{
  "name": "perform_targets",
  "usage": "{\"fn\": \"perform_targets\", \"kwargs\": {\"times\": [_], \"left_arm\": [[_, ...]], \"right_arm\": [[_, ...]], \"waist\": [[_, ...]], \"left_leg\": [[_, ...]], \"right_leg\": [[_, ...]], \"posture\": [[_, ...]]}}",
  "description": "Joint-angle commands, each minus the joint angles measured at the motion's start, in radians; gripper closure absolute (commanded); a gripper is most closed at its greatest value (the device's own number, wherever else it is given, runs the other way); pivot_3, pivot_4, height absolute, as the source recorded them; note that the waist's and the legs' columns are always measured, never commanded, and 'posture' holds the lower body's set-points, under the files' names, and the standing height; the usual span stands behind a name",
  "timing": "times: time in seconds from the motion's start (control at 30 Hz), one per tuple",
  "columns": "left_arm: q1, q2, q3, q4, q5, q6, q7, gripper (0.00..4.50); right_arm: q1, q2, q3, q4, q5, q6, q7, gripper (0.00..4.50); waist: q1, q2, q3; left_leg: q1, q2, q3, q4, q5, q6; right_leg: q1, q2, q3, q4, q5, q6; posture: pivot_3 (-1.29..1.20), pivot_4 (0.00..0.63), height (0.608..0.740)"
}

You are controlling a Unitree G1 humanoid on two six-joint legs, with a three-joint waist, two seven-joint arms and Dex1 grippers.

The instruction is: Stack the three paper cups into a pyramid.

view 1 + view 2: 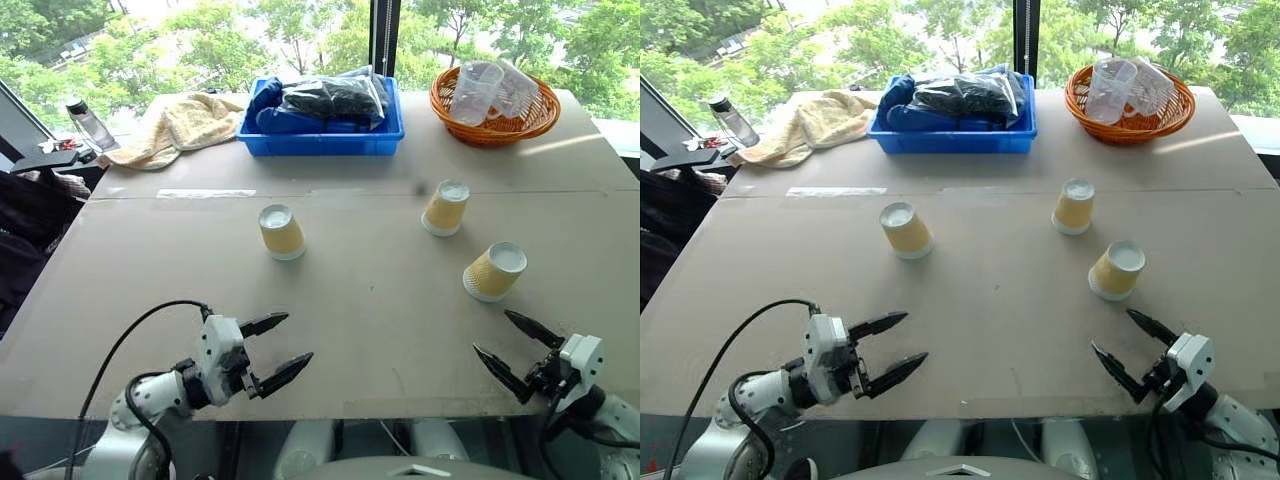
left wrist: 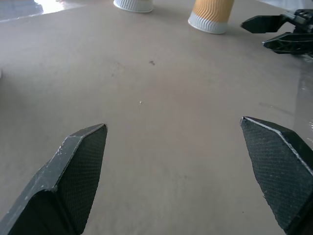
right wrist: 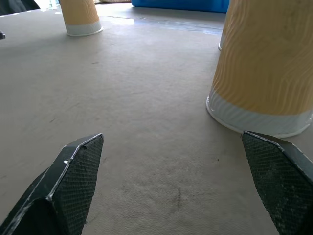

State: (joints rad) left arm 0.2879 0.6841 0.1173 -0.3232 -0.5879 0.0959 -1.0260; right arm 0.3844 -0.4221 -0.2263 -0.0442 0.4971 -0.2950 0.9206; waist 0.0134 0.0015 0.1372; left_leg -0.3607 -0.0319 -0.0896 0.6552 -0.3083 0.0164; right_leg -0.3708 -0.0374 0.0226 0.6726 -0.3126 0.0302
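Three tan-yellow paper cups stand upside down and apart on the brown table: one left of centre (image 1: 281, 231), one right of centre (image 1: 445, 207), one nearer on the right (image 1: 494, 271). My left gripper (image 1: 281, 348) hangs open and empty over the near left part of the table, well short of the left cup. My right gripper (image 1: 517, 350) is open and empty near the front right edge, just in front of the nearest cup (image 3: 266, 78). In the left wrist view that cup (image 2: 211, 13) and the right gripper's fingers (image 2: 281, 30) show across the table.
A blue bin (image 1: 322, 132) of dark bagged items sits at the back centre. An orange basket (image 1: 494, 118) with clear plastic cups is at the back right. A yellow towel (image 1: 178, 124) and a bottle (image 1: 90, 124) lie back left.
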Motion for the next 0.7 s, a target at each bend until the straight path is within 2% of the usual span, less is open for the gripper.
{"fn": "perform_targets", "kwargs": {"times": [0.03,0.13,0.33,0.47,0.7], "left_arm": [[-0.125,0.115,0.070,-0.076,-0.143,0.114,-0.101,0.00],[-0.239,0.229,0.089,-0.083,-0.197,0.196,-0.187,0.00],[-0.351,0.309,0.111,-0.102,-0.244,0.303,-0.225,0.00],[-0.392,0.298,0.124,-0.068,-0.245,0.327,-0.220,0.00],[-0.379,0.289,0.135,-0.068,-0.231,0.336,-0.229,0.00]], "right_arm": [[-0.050,0.018,-0.056,-0.053,0.026,0.023,-0.096,0.05],[-0.096,0.037,-0.070,-0.076,0.037,0.084,-0.186,0.05],[-0.155,0.042,-0.071,-0.105,0.023,0.148,-0.264,0.05],[-0.188,0.048,-0.032,-0.141,0.026,0.221,-0.293,0.05],[-0.255,0.053,0.004,-0.147,0.012,0.267,-0.301,0.05]], "waist": [[-0.002,0.001,0.000],[-0.012,0.001,0.001],[-0.032,0.002,0.002],[-0.031,0.001,0.002],[-0.031,0.001,0.003]], "left_leg": [[0.000,0.000,0.000,0.000,0.000,0.000],[0.000,0.000,0.002,0.001,0.002,-0.003],[-0.002,0.000,0.003,0.000,0.002,-0.004],[-0.002,0.000,0.004,0.000,0.002,-0.004],[-0.002,0.000,0.005,0.001,0.002,-0.004]], "right_leg": [[0.000,0.000,0.001,0.001,0.000,0.000],[0.000,0.000,0.002,0.001,0.000,0.000],[-0.004,0.001,0.004,0.001,0.000,0.000],[-0.005,0.002,0.005,0.004,0.000,0.000],[-0.006,0.002,0.006,0.005,0.000,0.000]], "posture": [[0.00,0.150,0.740],[0.00,0.150,0.740],[0.00,0.150,0.740],[0.00,0.150,0.740],[0.00,0.150,0.740]]}}
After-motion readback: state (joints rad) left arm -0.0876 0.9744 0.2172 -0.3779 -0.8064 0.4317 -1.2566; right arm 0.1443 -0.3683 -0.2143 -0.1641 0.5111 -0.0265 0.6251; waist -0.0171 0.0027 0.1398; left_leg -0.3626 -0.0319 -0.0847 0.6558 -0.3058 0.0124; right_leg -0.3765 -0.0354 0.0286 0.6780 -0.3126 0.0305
